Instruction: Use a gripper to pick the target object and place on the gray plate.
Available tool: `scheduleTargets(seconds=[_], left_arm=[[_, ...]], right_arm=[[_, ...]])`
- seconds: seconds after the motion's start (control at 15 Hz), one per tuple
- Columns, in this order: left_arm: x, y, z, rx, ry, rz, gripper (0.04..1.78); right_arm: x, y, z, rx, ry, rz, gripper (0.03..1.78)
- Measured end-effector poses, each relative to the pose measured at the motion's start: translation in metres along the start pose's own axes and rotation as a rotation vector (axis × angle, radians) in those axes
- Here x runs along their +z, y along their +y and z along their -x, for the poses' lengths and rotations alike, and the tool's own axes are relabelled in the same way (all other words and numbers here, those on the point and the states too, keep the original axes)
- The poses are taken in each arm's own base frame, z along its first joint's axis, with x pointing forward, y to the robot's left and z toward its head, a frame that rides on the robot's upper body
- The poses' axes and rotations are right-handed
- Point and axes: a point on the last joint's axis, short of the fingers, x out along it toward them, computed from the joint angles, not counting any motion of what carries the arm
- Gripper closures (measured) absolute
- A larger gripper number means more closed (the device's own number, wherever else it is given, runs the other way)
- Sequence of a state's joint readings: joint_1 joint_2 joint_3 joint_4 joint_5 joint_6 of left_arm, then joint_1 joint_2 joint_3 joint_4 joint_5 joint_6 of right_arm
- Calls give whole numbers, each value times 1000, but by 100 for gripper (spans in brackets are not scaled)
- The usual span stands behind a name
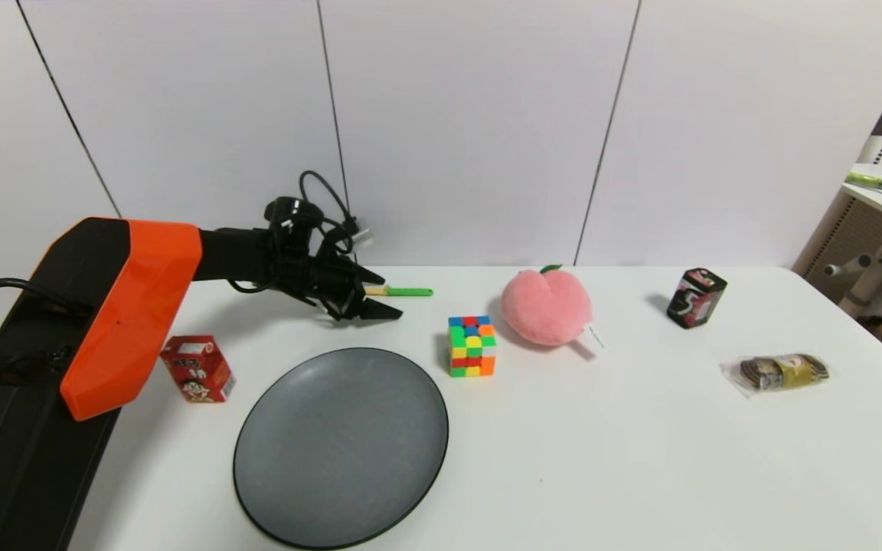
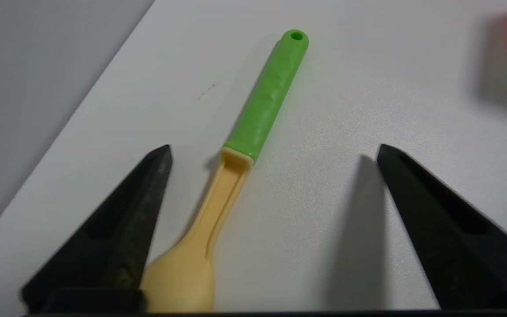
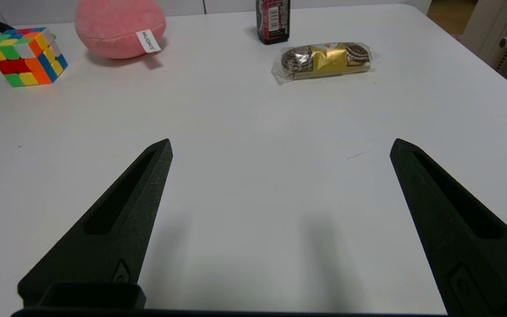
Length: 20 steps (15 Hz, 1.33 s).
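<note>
1. We see the pasta spoon [image 2: 236, 176] lying flat on the white tabletop [image 1: 602, 444], near the far edge by the wall and beyond the gray plate [image 1: 341, 448].
2. Its long axis runs roughly parallel to that far edge: the bright green handle [image 1: 409, 291] points toward the robot's right, toward the colour cube [image 1: 472, 346], and the pale yellow head lies back under the left tool.
3. We see the left tool [image 1: 368, 302] spread open around the spoon, one finger [image 2: 126, 220] just beside the yellow neck and the other finger [image 2: 434, 229] well off to the far side; the pictures show nothing clamped.
4. Whether the near finger actually touches the spoon we cannot tell, since the head is cut off at the picture's edge.
5. The left arm [image 1: 127, 306] reaches forward from the robot's left, its orange forearm angled up and the black wrist nearly level, low over the tabletop.
6. The right tool [image 3: 280, 145] hangs open over bare tabletop, with a wrapped snack [image 3: 324, 59], a pink plush peach [image 3: 119, 26] and a small dark box [image 3: 273, 20] farther off.
7. A red carton [image 1: 197, 369] stands just left of the plate.
</note>
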State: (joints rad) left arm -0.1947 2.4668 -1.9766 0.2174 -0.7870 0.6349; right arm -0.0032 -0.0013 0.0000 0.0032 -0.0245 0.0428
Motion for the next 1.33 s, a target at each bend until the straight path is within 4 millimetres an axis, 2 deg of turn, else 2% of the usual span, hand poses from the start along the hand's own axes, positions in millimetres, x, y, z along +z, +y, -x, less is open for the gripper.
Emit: scheduleTargets(seconds=[0.13,0.4,0.47,0.93,1.33], left_arm=[[0,-1,-1,-3,1,0,64],[1,-3,-4,-10,1,-1,111],[1,-3,-4,-11,0,-1,162],[5,-4,-1,-8,0,-2,166],[33,-13,25,-1,-10,-16,166]], right_arm=[[0,0,0,0,-1,0,10],[0,0,0,0,0,0,10],[0,0,0,0,0,0,10],[0,0,0,0,0,0,10],[0,0,0,0,0,0,10]])
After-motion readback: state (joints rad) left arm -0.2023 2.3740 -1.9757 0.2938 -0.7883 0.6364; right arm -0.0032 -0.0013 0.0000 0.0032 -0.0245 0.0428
